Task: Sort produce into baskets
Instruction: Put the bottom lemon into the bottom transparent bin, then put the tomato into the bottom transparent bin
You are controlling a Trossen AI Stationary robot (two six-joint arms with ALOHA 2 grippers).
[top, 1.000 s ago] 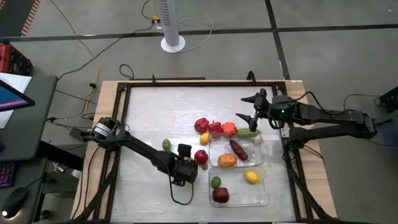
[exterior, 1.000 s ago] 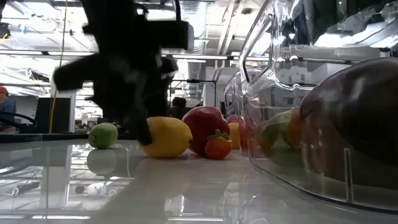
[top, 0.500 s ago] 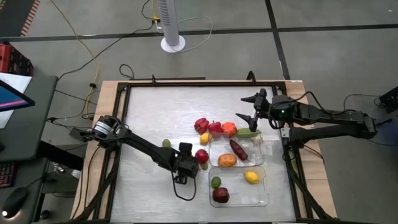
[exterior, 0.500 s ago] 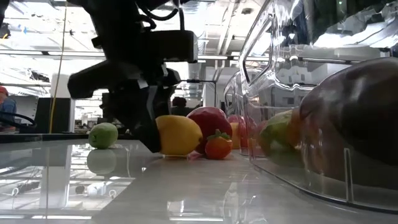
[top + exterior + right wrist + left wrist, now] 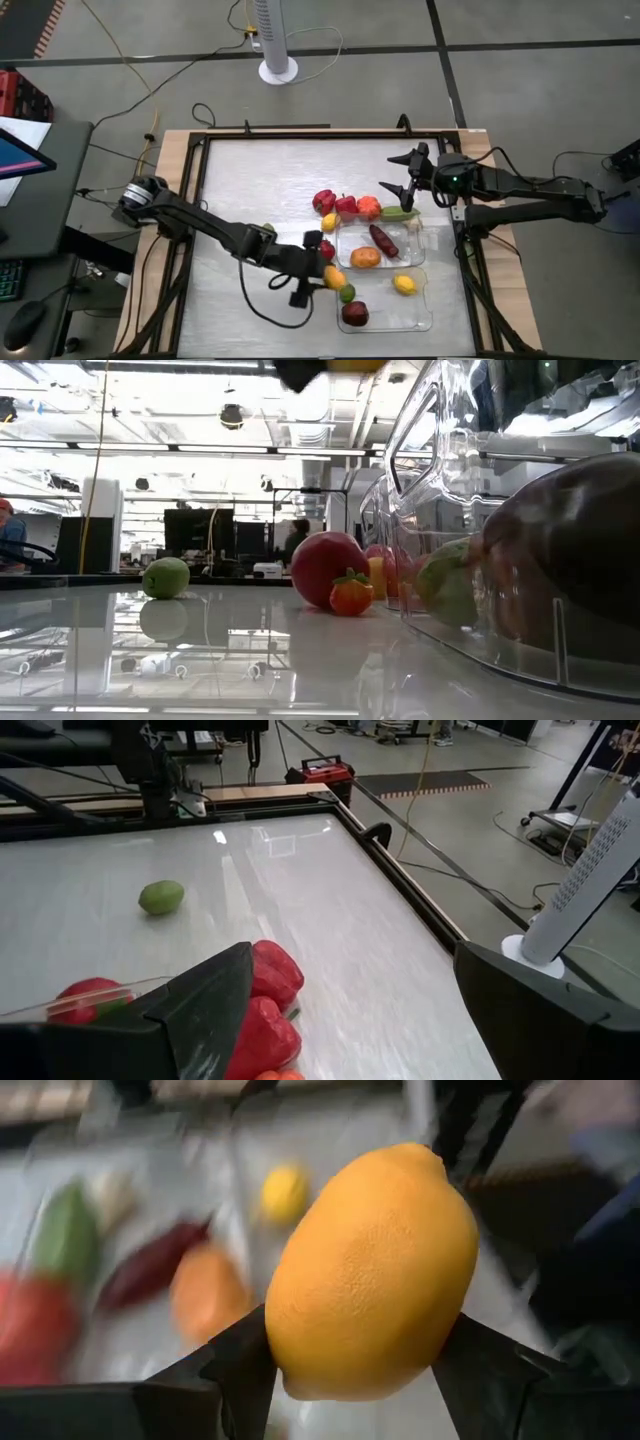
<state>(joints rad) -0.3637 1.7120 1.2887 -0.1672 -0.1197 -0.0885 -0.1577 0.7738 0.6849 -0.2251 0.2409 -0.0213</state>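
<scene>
Gripping the lemon (image 5: 372,1270) around its fat middle, the left pincer (image 5: 328,276) squeezes it (smooth, light, probably slippery).

From my right wrist camera I see the right gripper (image 5: 345,1010) with its two dark fingers spread wide over the white table (image 5: 300,890). Just past the near finger (image 5: 195,1005) sit two red peppers (image 5: 268,995), touching each other, with a bit of an orange fruit (image 5: 278,1074) below them. A red apple (image 5: 88,997) shows beside that finger, behind a clear tray rim (image 5: 100,990). Well ahead of the gripper lies a small green fruit (image 5: 161,897), alone. Beyond the table edge stands a white fan column (image 5: 580,890).
</scene>
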